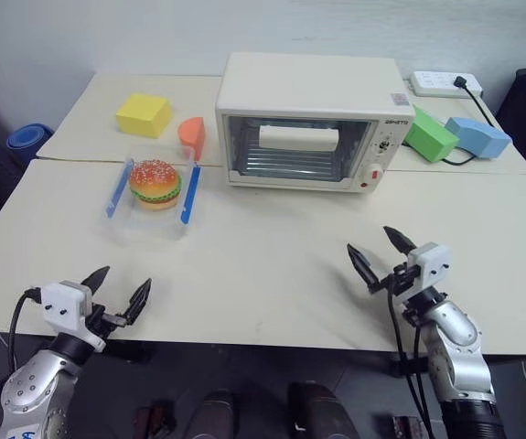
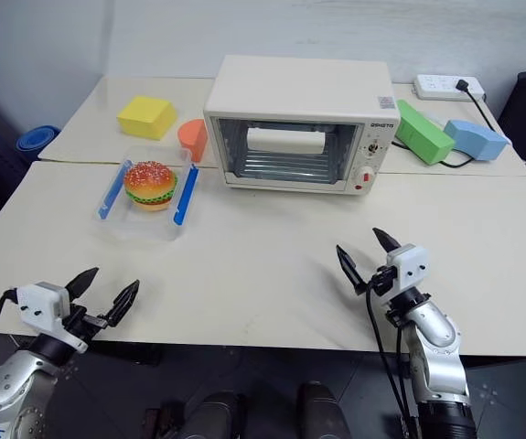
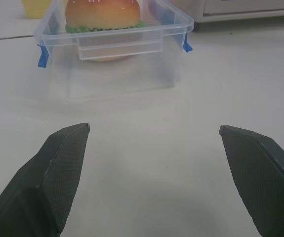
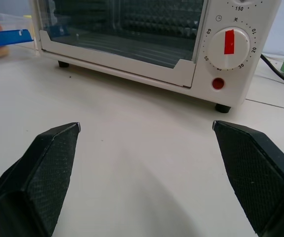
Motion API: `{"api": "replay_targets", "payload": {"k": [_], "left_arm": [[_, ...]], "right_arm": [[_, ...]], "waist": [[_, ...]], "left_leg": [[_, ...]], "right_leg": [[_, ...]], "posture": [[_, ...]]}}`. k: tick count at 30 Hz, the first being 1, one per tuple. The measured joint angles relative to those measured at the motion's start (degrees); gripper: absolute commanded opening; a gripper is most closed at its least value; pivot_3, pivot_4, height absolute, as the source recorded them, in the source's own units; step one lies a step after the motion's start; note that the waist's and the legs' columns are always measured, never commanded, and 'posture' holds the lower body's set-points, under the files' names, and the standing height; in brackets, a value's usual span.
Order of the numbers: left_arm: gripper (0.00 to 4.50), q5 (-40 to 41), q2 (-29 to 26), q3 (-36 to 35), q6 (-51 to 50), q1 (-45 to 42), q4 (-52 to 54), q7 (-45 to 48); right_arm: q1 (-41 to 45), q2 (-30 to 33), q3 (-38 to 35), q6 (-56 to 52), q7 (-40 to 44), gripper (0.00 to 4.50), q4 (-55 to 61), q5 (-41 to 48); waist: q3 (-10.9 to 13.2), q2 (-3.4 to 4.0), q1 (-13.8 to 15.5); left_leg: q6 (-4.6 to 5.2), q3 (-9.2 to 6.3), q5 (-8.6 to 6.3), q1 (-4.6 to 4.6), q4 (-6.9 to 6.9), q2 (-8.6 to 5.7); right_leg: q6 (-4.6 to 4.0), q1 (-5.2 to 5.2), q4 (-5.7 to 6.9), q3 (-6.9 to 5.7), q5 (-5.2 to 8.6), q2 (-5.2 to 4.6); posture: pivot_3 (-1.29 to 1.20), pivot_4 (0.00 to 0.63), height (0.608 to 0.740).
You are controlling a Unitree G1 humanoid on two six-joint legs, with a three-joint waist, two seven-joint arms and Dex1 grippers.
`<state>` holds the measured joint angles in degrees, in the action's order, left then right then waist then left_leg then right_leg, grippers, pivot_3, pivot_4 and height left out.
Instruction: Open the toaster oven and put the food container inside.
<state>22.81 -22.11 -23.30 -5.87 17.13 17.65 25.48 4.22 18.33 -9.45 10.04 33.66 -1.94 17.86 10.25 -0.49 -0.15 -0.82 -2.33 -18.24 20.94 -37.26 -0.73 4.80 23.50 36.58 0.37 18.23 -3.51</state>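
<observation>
Toaster oven [image 1: 313, 123]: cream-white, far centre of table, door shut, white bar handle on front of glass.
Food container [image 1: 153, 195]: clear box w/ blue clips, toy hamburger [image 1: 155, 182] inside; on table just left of oven, nearer than it.
Left gripper [image 1: 118, 293]: fingers spread, empty, above near-left table edge.
Right gripper [image 1: 381, 251]: fingers spread, empty, near right, in front of oven.
Left wrist view: container [image 3: 114, 44] front wall close up, straight ahead between fingers.
Right wrist view: oven's dial [image 4: 229, 42] w/ red pointer, red button [image 4: 218, 83], black feet.
Surface: two pale tables [image 1: 272, 265] butted; yellow block [image 1: 144, 114], orange wedge [image 1: 191, 137] far left; green block [image 1: 429, 134], blue block [image 1: 477, 137], power strip [image 1: 445, 84] far right.
Room: pale wall; dark floor.
</observation>
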Motion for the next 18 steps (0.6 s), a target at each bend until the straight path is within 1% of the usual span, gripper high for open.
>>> {"api": "replay_targets", "payload": {"k": [2,4,5,8,11,13,15,18], "left_arm": [[4.5,0.66,-0.19,0.0,-0.7,-0.9,0.02,0.26],[4.5,3.43,-0.69,-0.27,-2.02,-1.9,0.33,1.33],[4.5,5.87,-1.59,-0.62,-3.15,-2.54,0.5,2.87],[4.5,12.88,-6.95,-2.25,-6.1,-4.43,0.86,9.58],[4.5,19.03,-13.56,-3.71,-9.74,-9.54,0.8,16.02],[4.5,22.61,-17.13,-3.77,-12.71,-13.7,0.59,19.15],[4.5,24.84,-19.36,-3.44,-15.3,-17.82,-0.42,21.34],[4.5,25.28,-20.62,-2.11,-16.86,-23.21,-2.6,23.43]], "right_arm": [[0.0,0.02,0.01,-0.1,0.68,4.48,-0.25,0.37],[0.04,0.42,0.14,-0.83,1.97,4.48,-0.11,1.45],[0.12,1.16,0.18,-2.26,2.89,4.48,0.57,2.48],[2.97,4.73,0.14,-7.57,5.64,4.48,4.12,6.08],[9.32,8.83,0.23,-13.2,8.65,4.48,5.88,8.73],[14.1,10.25,0.48,-16.36,10.1,4.48,5.83,9.74],[18.83,10.41,1.11,-18.57,11.39,4.48,4.08,10.39],[25.74,9.93,2.36,-20.26,12.51,4.48,-1.61,10.34]], "waist": [[0.0,0.0,0.01],[0.0,0.0,-0.02],[0.0,0.0,-0.03],[0.02,0.04,-0.16],[0.02,0.04,-0.13],[0.02,0.04,-0.1],[0.02,0.04,-0.17],[0.02,0.04,-0.27]], "left_leg": [[0.0,0.0,0.0,0.0,-0.01,0.0],[0.0,0.0,0.0,0.0,-0.02,0.0],[0.0,0.0,0.0,0.02,-0.03,0.0],[-0.01,-0.01,0.01,0.02,-0.04,0.01],[-0.03,-0.04,0.02,-0.01,-0.07,0.02],[-0.04,-0.05,0.03,-0.01,-0.05,0.02],[-0.05,-0.06,0.02,0.02,-0.05,0.02],[-0.15,-0.03,0.09,0.11,-0.07,0.0]], "right_leg": [[0.0,0.0,0.0,0.0,0.0,0.0],[0.0,0.0,0.03,0.0,0.0,0.0],[0.0,0.02,0.04,0.0,0.0,0.0],[-0.01,0.03,0.09,0.01,0.0,0.0],[-0.06,0.03,0.15,-0.03,0.03,0.0],[-0.07,0.04,0.16,-0.04,0.04,0.0],[-0.08,0.07,0.16,-0.05,0.04,0.01],[-0.08,0.17,0.17,-0.06,0.04,0.01]], "posture": [[0.0,0.15,0.74],[0.0,0.15,0.74],[0.0,0.15,0.74],[0.0,0.15,0.74],[0.0,0.15,0.74],[0.0,0.15,0.74],[0.0,0.15,0.74],[0.0,0.15,0.74]]}}
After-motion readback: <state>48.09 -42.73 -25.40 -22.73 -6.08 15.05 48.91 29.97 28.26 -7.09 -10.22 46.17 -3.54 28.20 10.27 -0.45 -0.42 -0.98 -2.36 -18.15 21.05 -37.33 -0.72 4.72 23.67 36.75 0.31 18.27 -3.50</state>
